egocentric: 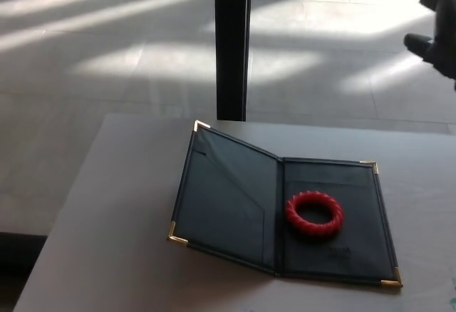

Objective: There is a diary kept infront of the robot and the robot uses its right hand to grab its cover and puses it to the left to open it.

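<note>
The dark diary [228,198] lies spread open on the grey table [121,212], its cover folded out to the left and gold corners showing. A red ridged ring [314,213] rests on the diary's right inner page. My right hand [436,26] is raised high at the picture's upper right edge, far above and right of the diary, fingers apart and holding nothing. Only part of it shows. My left hand does not appear.
A black vertical post [231,45] stands behind the table's far edge. Sunlit tiled floor [107,55] stretches beyond. The table's left edge runs diagonally down toward the lower left.
</note>
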`<state>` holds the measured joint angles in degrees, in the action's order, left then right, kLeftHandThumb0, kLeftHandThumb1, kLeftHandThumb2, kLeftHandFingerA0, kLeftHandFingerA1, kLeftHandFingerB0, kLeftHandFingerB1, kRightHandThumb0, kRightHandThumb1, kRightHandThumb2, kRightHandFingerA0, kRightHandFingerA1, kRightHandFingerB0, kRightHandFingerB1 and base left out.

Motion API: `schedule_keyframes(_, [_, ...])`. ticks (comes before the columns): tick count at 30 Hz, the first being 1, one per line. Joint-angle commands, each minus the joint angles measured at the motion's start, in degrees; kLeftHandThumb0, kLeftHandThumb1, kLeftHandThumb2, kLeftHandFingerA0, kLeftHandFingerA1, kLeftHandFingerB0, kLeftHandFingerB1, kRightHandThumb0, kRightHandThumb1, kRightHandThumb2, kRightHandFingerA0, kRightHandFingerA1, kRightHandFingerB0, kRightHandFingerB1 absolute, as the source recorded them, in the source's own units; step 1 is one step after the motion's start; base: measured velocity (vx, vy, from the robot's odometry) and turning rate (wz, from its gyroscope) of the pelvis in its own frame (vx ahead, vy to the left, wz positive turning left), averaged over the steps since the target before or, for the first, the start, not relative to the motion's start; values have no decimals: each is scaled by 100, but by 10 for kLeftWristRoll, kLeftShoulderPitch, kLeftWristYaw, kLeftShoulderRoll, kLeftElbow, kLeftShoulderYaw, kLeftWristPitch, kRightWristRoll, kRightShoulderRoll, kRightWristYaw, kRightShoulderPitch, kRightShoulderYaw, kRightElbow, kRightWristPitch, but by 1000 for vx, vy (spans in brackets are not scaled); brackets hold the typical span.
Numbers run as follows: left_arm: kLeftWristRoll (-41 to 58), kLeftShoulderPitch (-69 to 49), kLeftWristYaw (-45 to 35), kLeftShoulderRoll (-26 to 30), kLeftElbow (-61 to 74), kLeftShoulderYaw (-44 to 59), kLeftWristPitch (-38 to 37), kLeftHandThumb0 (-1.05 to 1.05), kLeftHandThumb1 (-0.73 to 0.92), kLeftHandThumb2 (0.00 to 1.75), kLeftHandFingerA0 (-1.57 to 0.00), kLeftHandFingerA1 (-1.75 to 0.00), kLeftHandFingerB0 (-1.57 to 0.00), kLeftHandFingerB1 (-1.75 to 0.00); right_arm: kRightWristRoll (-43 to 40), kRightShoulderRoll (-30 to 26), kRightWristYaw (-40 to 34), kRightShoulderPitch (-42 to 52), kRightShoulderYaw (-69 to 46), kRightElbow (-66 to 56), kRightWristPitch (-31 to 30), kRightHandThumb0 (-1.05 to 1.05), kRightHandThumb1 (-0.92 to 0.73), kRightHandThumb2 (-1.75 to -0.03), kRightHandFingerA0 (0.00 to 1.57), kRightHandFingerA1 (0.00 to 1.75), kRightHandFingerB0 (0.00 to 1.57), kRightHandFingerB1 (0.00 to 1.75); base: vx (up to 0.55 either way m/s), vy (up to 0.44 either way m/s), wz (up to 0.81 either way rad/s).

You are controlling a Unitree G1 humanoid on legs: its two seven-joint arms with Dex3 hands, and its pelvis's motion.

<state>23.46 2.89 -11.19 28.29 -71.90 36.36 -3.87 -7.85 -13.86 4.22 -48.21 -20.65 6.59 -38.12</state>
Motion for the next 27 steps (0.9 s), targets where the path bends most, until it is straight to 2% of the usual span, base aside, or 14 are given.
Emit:
schedule_keyframes(1, [6,-7,-7,2,4,5,-11,-105,68,149,-63,-148,-47,-133,-65,-77,-3,45,-136,-57,-50,-85,-92,-75,43,48,32,43,0,0,0])
schedule_keyframes(4, [6,-5,-9,2,0,7,-12,-105,70,150,-62,-147,-45,-131,-67,-98,-12,74,-192,-56,-29,-84,-92,-70,47,49,38,44,0,0,0])
schedule_keyframes(5, [6,-5,-8,2,0,7,-12,-105,71,151,-62,-148,-48,-134,-65,-111,-12,90,-214,-56,-20,-83,-92,-76,48,53,34,45,0,0,0])
schedule_keyframes(8, [4,-5,-3,0,0,6,-14,-105,70,149,-66,-146,-53,-134,-55,-141,-17,146,-273,-64,3,-77,-92,-75,56,56,45,49,0,0,0])
schedule_keyframes(9, [5,-3,-2,0,-1,7,-13,-105,70,148,-67,-146,-52,-133,-53,-148,-16,162,-287,-63,12,-85,-92,-76,70,65,55,55,0,0,0])
schedule_keyframes(10, [6,-2,0,0,-3,8,-12,-105,70,148,-67,-146,-52,-133,-48,-158,-15,187,-308,-60,27,-85,-92,-76,70,65,55,55,0,0,0])
schedule_keyframes(11, [6,-3,-4,0,-2,8,-13,-105,69,148,-67,-146,-51,-132,-33,-168,-13,224,-324,-53,63,-81,-92,-75,83,66,67,58,0,0,0])
schedule_keyframes(14, [8,2,3,0,-2,10,-9,-105,71,149,-65,-145,-47,-130,-27,-195,-26,263,-368,-13,92,-84,-92,-73,90,70,74,64,0,0,0])
schedule_keyframes(15, [11,2,-3,-1,-2,14,-8,-105,72,150,-63,-148,-43,-130,-30,-207,-28,292,-401,17,117,-79,-92,-75,90,82,67,74,0,0,0])
schedule_keyframes(19, [10,1,-9,0,-2,14,-11,-105,70,150,-65,-149,-46,-132,-25,-222,-37,357,-447,78,178,-79,-92,-77,87,98,60,92,0,0,0])
schedule_keyframes(22, [9,4,-2,-1,-3,14,-10,-105,71,150,-65,-148,-48,-132,-33,-218,-64,384,-482,115,192,-80,-92,-70,88,103,59,99,0,0,0])
schedule_keyframes(23, [9,3,-4,-2,-4,14,-11,-105,70,150,-64,-148,-44,-130,-34,-213,-64,397,-486,123,204,-79,-92,-74,84,111,54,105,0,0,0])
schedule_keyframes(26, [7,-1,-9,-3,-3,12,-15,-105,72,152,-62,-149,-43,-132,-43,-177,-76,433,-507,144,239,-79,-92,-75,80,118,46,110,0,0,0])
schedule_keyframes(27, [7,0,-8,-3,-3,11,-16,-105,72,151,-63,-148,-45,-132,-47,-167,-81,437,-511,155,247,-72,-81,-124,82,112,53,95,0,0,0])
